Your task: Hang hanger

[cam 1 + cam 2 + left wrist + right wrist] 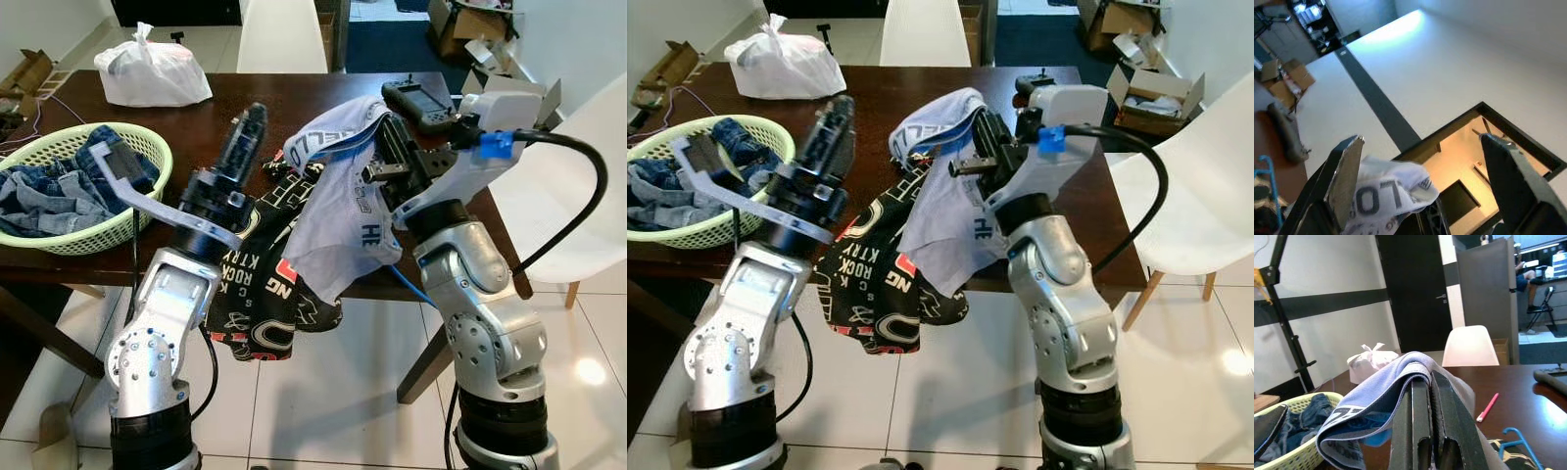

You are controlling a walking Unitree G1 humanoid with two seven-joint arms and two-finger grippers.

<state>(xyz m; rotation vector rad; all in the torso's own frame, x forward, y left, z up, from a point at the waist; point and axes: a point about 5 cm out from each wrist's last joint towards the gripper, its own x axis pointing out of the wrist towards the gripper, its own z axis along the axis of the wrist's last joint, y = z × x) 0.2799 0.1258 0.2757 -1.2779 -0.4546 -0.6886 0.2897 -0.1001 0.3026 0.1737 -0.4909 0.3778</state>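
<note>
My right gripper (1423, 378) is shut on a pale grey pair of briefs (338, 225), which drapes over its fingers and hangs past the table's front edge. A black patterned garment (260, 294) hangs between my two arms, partly behind the briefs. My left gripper (253, 113) points upward beside it. In the left wrist view its fingers (1347, 176) stand wide apart and open, with the printed waistband (1381, 198) of the briefs low between them. A blue hanger (1518, 443) lies on the brown table (196, 98) under the briefs.
A green basket (147, 211) of jeans sits at the table's left. A white plastic bag (152, 73) lies at the back, a black handheld controller (421, 103) at the right, a pink pen (1488, 407) near the hanger. White chairs (588, 147) stand around. A person (1525, 279) sits far off.
</note>
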